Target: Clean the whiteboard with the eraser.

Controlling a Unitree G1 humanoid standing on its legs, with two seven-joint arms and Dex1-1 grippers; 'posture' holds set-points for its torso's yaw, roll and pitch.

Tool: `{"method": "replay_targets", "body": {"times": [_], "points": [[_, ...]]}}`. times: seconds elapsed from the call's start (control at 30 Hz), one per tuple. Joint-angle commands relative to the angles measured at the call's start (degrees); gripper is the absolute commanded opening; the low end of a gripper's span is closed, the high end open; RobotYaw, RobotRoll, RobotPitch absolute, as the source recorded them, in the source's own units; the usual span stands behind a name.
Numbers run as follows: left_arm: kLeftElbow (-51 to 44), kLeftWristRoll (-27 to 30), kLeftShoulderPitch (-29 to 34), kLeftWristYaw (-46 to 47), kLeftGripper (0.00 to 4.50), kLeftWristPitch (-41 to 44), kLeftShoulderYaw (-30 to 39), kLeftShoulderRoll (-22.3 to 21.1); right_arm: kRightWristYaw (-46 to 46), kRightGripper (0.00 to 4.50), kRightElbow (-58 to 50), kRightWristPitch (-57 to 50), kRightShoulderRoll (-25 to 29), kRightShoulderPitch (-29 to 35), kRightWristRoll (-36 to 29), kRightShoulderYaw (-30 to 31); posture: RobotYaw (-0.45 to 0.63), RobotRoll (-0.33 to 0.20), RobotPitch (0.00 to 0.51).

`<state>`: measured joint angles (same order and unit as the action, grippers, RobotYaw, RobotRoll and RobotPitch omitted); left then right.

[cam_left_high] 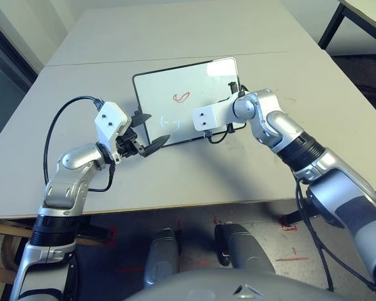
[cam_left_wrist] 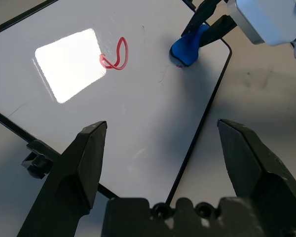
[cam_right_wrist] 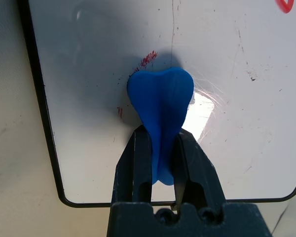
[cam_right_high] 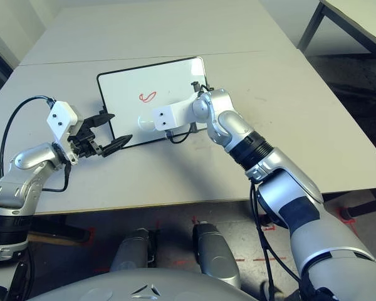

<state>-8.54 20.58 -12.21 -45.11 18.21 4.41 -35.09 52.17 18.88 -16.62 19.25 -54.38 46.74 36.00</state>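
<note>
On a pale table (cam_left_high: pixel 62 100), the left gripper (cam_left_high: pixel 151 133) hovers with fingers spread wide at the near left corner of the whiteboard (cam_left_high: pixel 169 94). A red scribble (cam_left_high: pixel 182 96) sits mid-board. To the right, the right gripper (cam_right_wrist: pixel 160 148) pinches the blue eraser (cam_right_wrist: pixel 161 106), its end pressed on the board's near part beside faint red specks (cam_right_wrist: pixel 148 58).

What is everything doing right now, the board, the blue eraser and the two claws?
Board: flat on the table, red scribble not wiped, red specks beside the eraser.
Eraser: pinched in the right claw, pressed to the board.
Right claw: shut on the eraser.
Left claw: open, holding nothing, at the board's edge.
</note>
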Motion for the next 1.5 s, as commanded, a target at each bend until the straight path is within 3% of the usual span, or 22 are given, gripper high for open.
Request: {"method": "replay_targets", "body": {"times": [0.03, 0.5, 0.8, 1.0, 1.5], "points": [[-1.15, 0.12, 0.59, 0.35, 4.5, 0.53, 0.58, -0.26, -0.19, 0.39, 3.13, 1.0, -1.64, 2.29, 0.32, 2.66, 0.0, 0.0, 0.099], [-1.61, 0.3, 0.92, 0.65, 4.5, 0.59, 0.73, -0.34, -0.84, 0.39, 3.81, 1.3, -4.3, 2.0, 0.12, 2.21, 0.01, 0.0, 0.097], [2.17, -0.21, -0.12, -0.42, 4.5, -1.14, 1.6, -1.14, 4.32, 0.39, 4.77, -0.12, 1.37, -8.18, -3.0, -3.35, -0.01, 0.0, 0.09], [3.51, -0.51, -0.56, -0.78, 4.5, -1.98, 2.01, -1.62, 6.75, 0.39, 3.5, 0.05, 3.48, -11.76, -3.12, -3.35, -0.04, 0.0, 0.086], [5.96, -1.5, -0.14, 0.07, 4.5, -4.4, 3.78, -2.6, 3.72, 0.39, 13.33, 4.2, -4.15, -17.96, -2.7, -1.04, -0.02, 0.0, 0.086]]}}
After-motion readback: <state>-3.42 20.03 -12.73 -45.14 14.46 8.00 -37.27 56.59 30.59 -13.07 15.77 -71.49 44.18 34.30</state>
